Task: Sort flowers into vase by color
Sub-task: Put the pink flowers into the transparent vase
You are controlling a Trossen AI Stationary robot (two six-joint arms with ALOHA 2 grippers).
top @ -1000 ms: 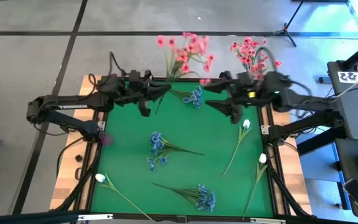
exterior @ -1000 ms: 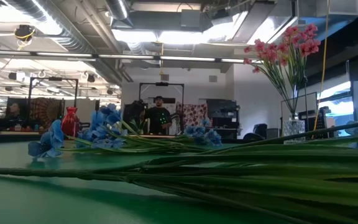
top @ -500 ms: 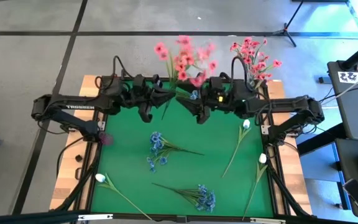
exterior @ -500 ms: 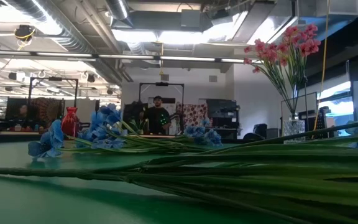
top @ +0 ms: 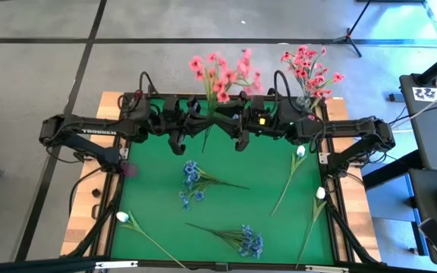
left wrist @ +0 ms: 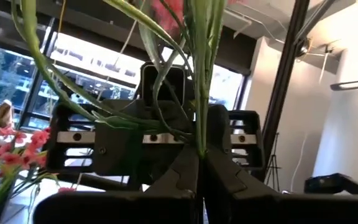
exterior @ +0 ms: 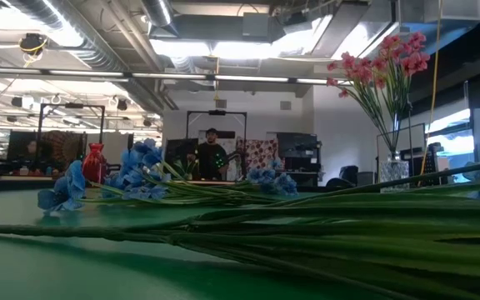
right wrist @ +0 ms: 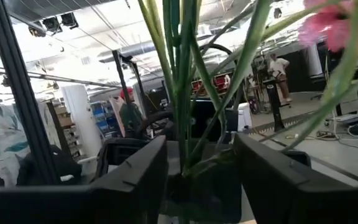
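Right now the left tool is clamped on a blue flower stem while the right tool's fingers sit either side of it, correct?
Not quite. The flower clamped in the left tool is pink, not blue, as the high view shows. The right tool does straddle its stem.

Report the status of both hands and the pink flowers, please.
Left hand shut on pink flower stem at table's far edge. Right hand facing it, fingers either side of same stem, not closed yet. Nothing in the way.
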